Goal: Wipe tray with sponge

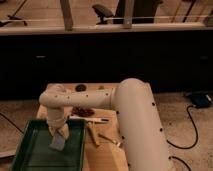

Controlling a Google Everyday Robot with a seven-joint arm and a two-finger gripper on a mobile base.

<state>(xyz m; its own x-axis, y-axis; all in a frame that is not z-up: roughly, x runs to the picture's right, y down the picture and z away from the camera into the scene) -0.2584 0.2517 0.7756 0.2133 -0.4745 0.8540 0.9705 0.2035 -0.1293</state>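
The dark green tray (35,155) with a lighter green rim lies at the lower left on a wooden table. The pale grey-blue sponge (57,143) is held in my gripper's fingers over the tray, near its upper right part. My gripper (59,133) reaches down from the white arm (100,97) into the tray and holds the sponge by its upper end between its fingers.
The wooden table (102,155) carries a yellowish wooden-handled utensil (93,134) just right of the tray, a dark reddish clump (82,111) behind it and small dark items (80,87) at the far edge. A dark cabinet front stands behind.
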